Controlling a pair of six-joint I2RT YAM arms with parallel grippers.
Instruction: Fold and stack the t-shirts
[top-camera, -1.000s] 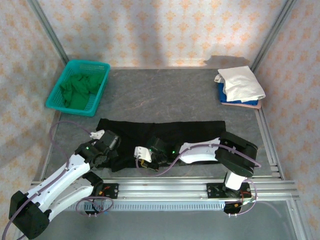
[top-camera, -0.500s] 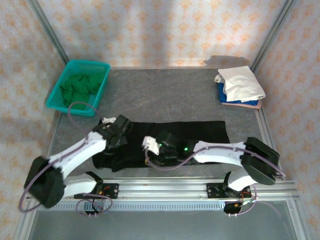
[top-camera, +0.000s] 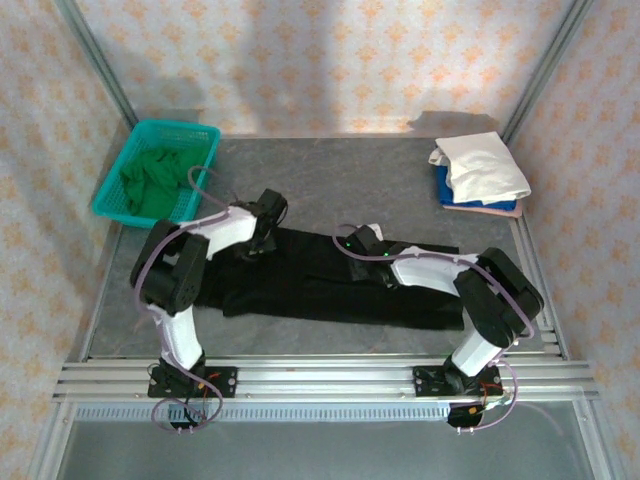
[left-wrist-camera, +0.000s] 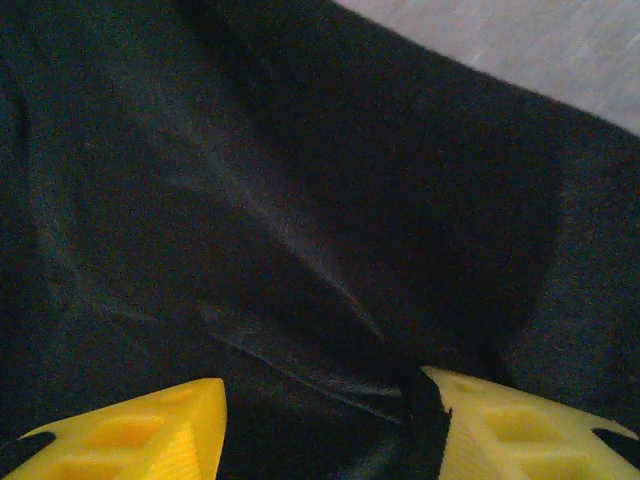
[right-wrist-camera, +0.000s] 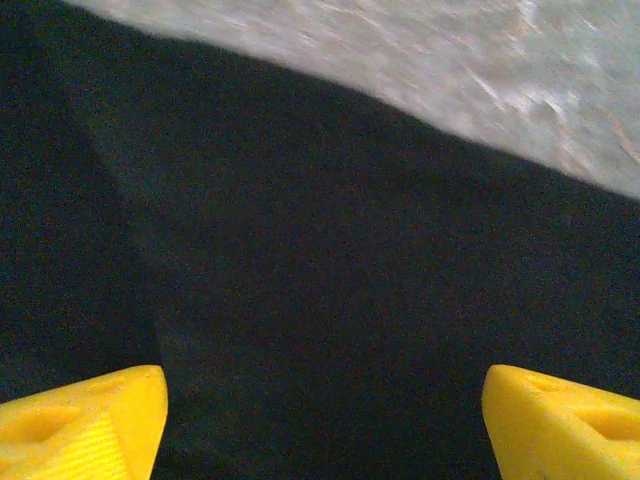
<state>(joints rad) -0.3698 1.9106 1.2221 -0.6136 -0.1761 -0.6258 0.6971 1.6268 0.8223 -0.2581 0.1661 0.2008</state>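
Observation:
The black t-shirt (top-camera: 320, 285) lies spread as a long band across the middle of the table. My left gripper (top-camera: 268, 212) is at its far left edge. In the left wrist view the left gripper (left-wrist-camera: 320, 430) is open, with a raised crease of the black t-shirt (left-wrist-camera: 300, 200) between the yellow fingertips and touching the right one. My right gripper (top-camera: 352, 240) is over the shirt's far edge near the centre. In the right wrist view it (right-wrist-camera: 325, 420) stands wide open over flat black cloth (right-wrist-camera: 320, 280). A green shirt (top-camera: 155, 178) lies crumpled in the basket.
The teal mesh basket (top-camera: 170, 128) stands at the back left. At the back right, a folded white shirt (top-camera: 485, 165) tops a blue one (top-camera: 445, 185) and a pink one (top-camera: 490, 210). Metal rails (top-camera: 320, 378) run along the near edge, and frame posts rise at the back corners.
Both arms have swung from the shirt's near edge out across it to its far edge. The black cloth has shifted and now reaches further to the near right.

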